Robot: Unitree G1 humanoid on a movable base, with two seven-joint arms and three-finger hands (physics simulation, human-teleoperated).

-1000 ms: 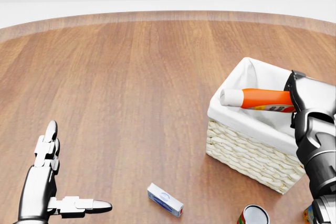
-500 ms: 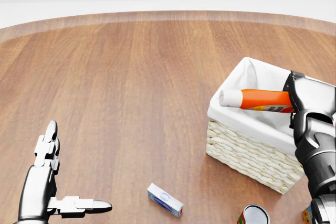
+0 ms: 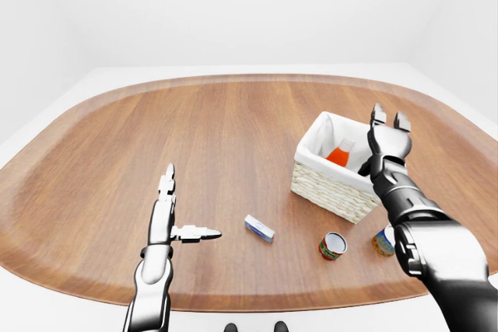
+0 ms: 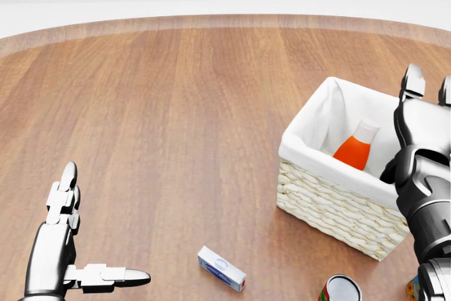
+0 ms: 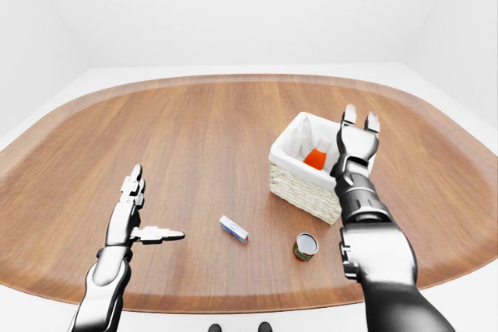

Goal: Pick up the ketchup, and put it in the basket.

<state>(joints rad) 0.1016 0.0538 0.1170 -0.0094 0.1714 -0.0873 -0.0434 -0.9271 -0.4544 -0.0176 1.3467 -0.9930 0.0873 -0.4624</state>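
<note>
A broad oval wooden bench [image 3: 233,138] fills the scene, and on its right side in the left-eye view the wicker, cloth-lined basket [image 4: 338,206] now holds the ketchup [image 4: 354,147]: half a second ago the bottle lay level across the basket's top in the right hand's grip, and it now stands tilted inside against the white liner, cap up and apart from the fingers. That release, judged from these views, leaves the task all but done, with only the arm to draw clear. The right hand [image 4: 421,121] hovers above the basket's right rim in the head view, fingers spread wide and pointing up, holding nothing, its dark forearm rising from the lower right. The left hand [image 4: 67,244] has not shifted: it hangs low at the left of the head view, open and empty, two fingers straight ahead and the thumb stuck out sideways. Smaller items lie untouched on the bench below the basket: two cans [image 3: 333,246] and a small white and blue box [image 4: 221,268].
</note>
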